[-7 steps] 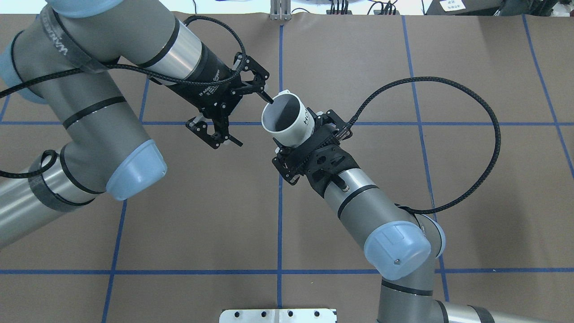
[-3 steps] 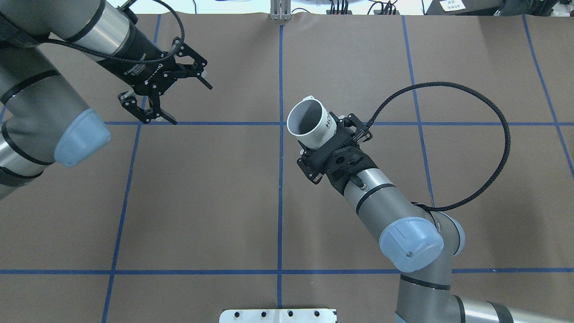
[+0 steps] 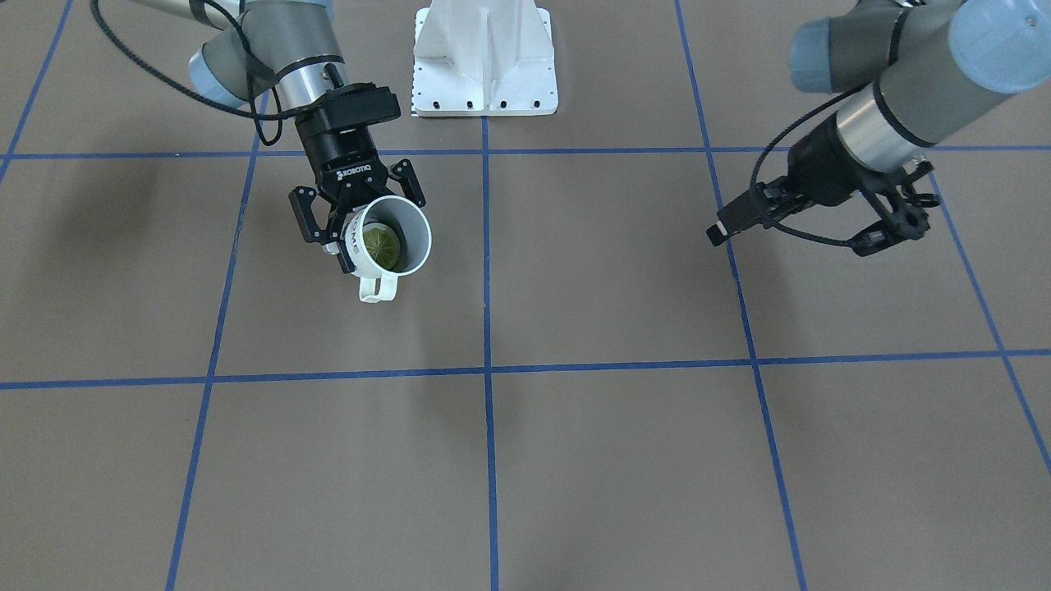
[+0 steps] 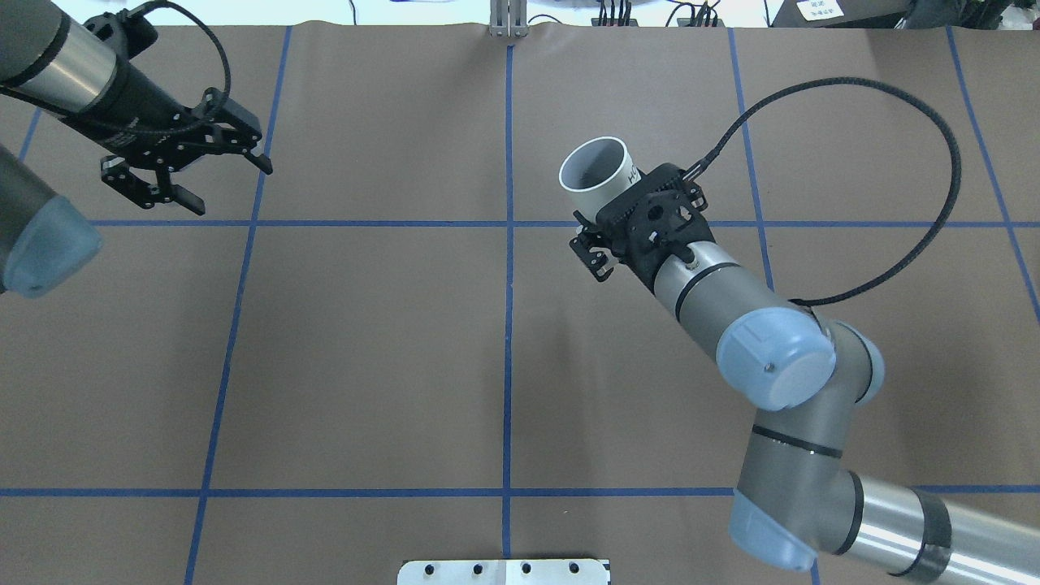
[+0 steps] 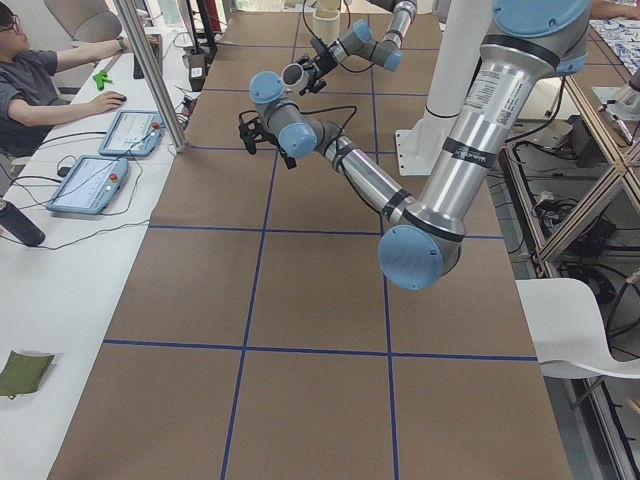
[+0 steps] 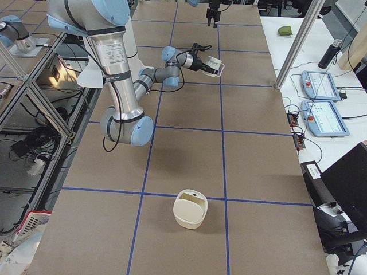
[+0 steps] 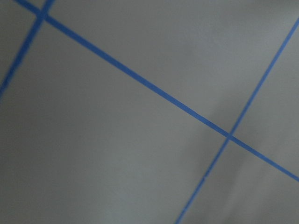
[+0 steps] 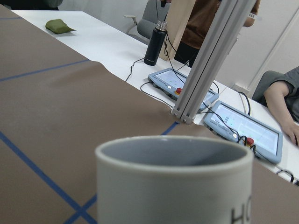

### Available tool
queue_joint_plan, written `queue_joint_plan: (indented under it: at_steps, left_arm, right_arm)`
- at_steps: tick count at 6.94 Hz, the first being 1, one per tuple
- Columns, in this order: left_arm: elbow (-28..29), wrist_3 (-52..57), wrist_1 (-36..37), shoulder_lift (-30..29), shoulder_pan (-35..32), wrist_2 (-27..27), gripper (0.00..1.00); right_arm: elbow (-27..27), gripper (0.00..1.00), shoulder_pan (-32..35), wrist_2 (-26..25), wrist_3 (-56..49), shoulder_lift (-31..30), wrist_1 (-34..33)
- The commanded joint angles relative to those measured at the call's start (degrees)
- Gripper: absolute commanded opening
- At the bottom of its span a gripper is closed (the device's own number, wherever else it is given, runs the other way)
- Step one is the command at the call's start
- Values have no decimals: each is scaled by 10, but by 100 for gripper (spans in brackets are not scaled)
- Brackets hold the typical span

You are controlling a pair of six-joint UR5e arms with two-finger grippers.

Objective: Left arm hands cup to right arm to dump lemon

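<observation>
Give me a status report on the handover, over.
Left gripper open, off to the side. Right gripper shut on cup, lemon inside. White container sits far down the table.

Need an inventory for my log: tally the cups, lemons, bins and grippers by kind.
cup: 1
lemon, in the cup: 1
cream bin: 1
grippers: 2, left gripper and right gripper
Total: 5

Right arm, left arm: silver-grey, pale blue joint caps, braided black cables. Right pincer black, ROBOTIQ lettering.
</observation>
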Motion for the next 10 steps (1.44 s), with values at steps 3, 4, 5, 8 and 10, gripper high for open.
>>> queue_joint_plan:
  at_steps: [3, 4, 5, 8, 10]
  left_arm:
    - [-2, 526, 117, 104, -81, 118, 100]
    - [0, 599, 118, 121, -91, 150, 100]
    - [10, 633, 118, 125, -107, 151, 100]
    - [12, 633, 119, 126, -107, 149, 100]
    - [12, 633, 119, 125, -106, 148, 100]
  right_arm:
    - [23, 15, 182, 238, 27, -29, -40]
    - [39, 18, 209, 262, 26, -53, -36]
    - [48, 19, 219, 265, 28, -96, 7]
    - [49, 17, 243, 265, 102, -293, 222]
    - [37, 17, 256, 265, 190, -406, 371]
